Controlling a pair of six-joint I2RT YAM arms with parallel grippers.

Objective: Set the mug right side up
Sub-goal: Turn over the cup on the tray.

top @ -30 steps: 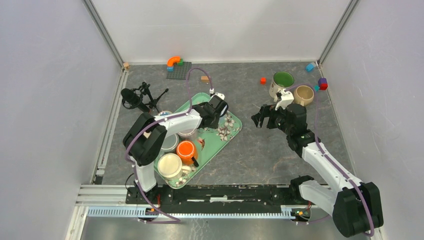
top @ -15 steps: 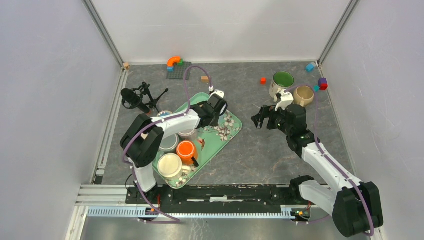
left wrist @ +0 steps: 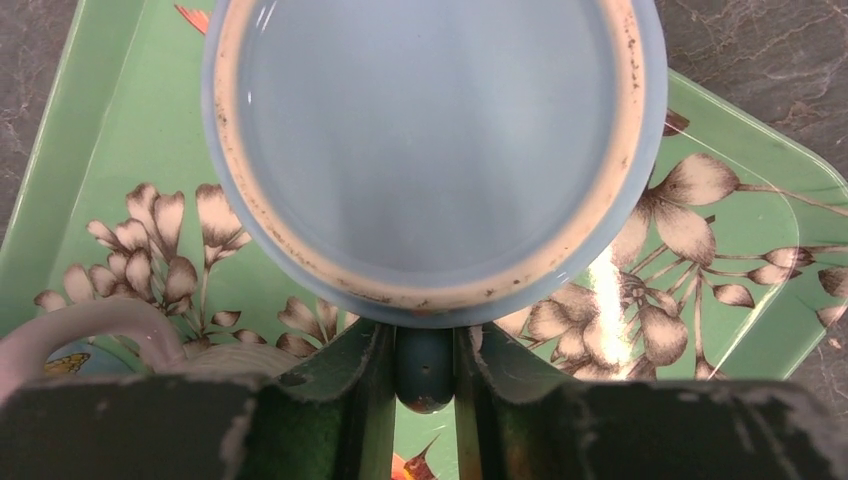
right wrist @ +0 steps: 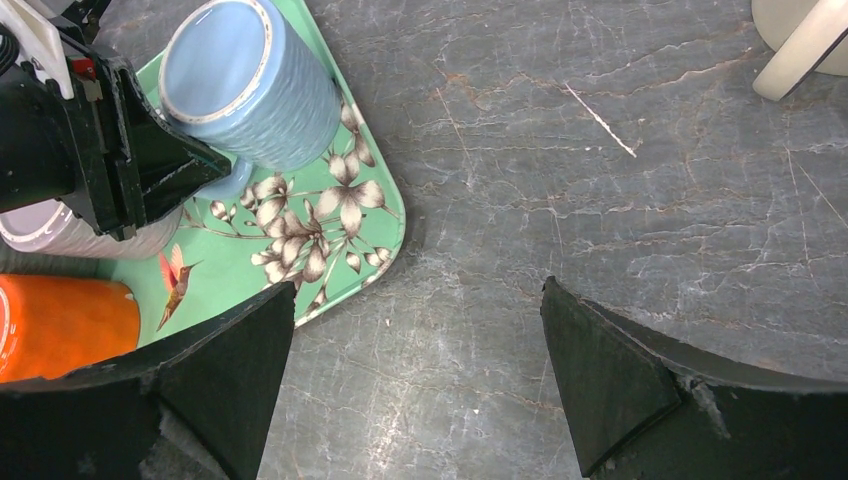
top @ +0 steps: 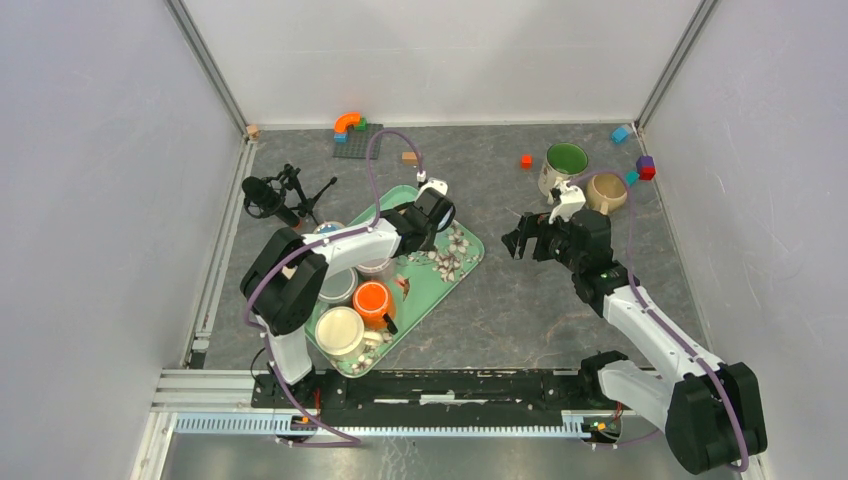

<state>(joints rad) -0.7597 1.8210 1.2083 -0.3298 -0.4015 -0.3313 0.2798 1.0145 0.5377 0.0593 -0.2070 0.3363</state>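
Pinching the blue mug [left wrist: 430,140] by its handle [left wrist: 424,378] is the job of my left gripper [left wrist: 425,365] at this moment. Its two fingers [left wrist: 335,400] are closed on the loop, which sits squarely between them in the left wrist view. The mug is at the far corner of the green flowered tray [left wrist: 110,150], bottom up, with its unglazed foot ring facing my wrist camera. I cannot tell whether its rim rests on the tray or has just cleared it. I judge the flip itself is not yet done, so the care lies in what comes next. I want to raise the mug straight up first, so the rim is free of the tray before any turning. Then I would roll my wrist slowly through a half turn, because a grip on a narrow handle lets the heavy body swing or twist between the pads. The pink mug [right wrist: 45,235] stands just beside my fingers, with the orange cup beyond it, so I should swing the body outward, toward the bare flowered corner. I would set it down flat on its foot before letting go. My right gripper [right wrist: 420,340] hangs wide open over the bare table [right wrist: 600,200], apart from the tray, and holds nothing.
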